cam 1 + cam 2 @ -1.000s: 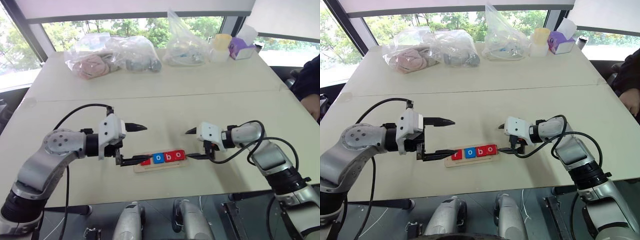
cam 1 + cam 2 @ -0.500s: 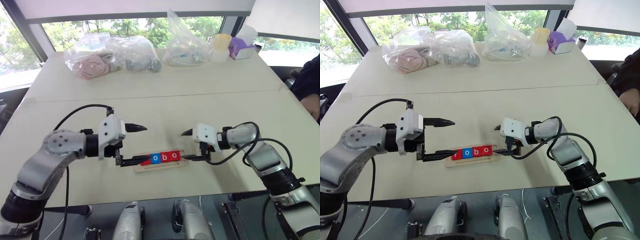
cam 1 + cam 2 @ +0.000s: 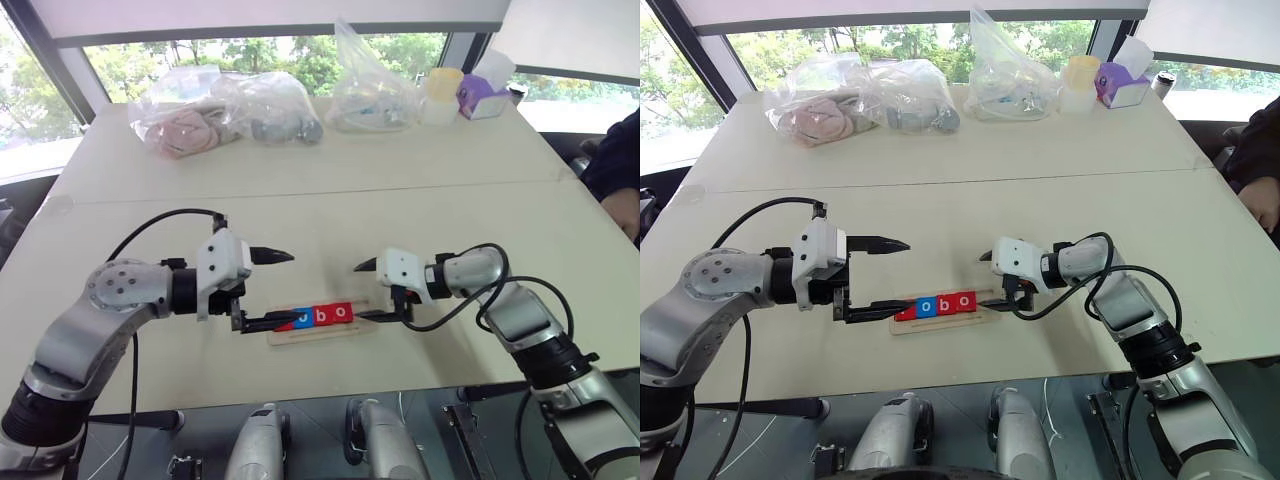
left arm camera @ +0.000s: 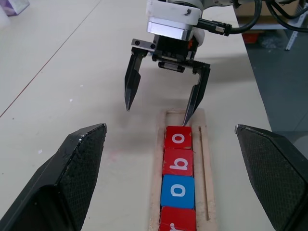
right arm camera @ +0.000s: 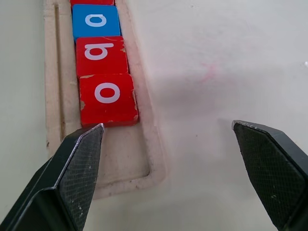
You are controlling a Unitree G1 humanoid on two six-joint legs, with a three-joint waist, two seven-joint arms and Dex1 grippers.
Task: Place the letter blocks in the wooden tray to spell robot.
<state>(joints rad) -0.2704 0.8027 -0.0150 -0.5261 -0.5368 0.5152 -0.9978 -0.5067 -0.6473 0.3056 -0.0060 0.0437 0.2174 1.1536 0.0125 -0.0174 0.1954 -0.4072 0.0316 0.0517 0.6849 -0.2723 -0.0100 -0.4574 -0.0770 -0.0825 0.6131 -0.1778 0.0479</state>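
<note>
Both grippers face each other low in the middle of the head camera's frame, one at each end of the wooden tray (image 3: 312, 327). Right of centre, the right gripper (image 3: 362, 291) has its two black fingers spread wide apart and grips nothing; its lower finger (image 4: 194, 98) reaches down into the tray's right end, with its tip at the outer edge of the last red "o" block (image 4: 178, 137), while the upper finger hangs over bare table beyond the tray. Whether the tip actually presses on the block cannot be told. Left of centre, the left gripper (image 3: 280, 288) is likewise spread wide and empty, its lower finger lying along the tray's left end near the red "r" block (image 4: 177, 220) and its upper finger pointing over the table above the tray.

Four letter blocks sit in a row in the tray's recess, touching edge to edge: the red "r", a blue "o" (image 4: 177, 190), a red "b" (image 4: 177, 161), then the red "o". In the right wrist view a bare stretch of recess lies between that last "o" and the tray's end wall.

Further out, the pale table (image 3: 420, 200) carries clear plastic bags (image 3: 225, 108) along the upper part of the frame, with a yellowish cup (image 3: 441, 94) and a purple box (image 3: 484, 97) at the upper right. A person's dark sleeve (image 3: 615, 160) shows at the right edge.
</note>
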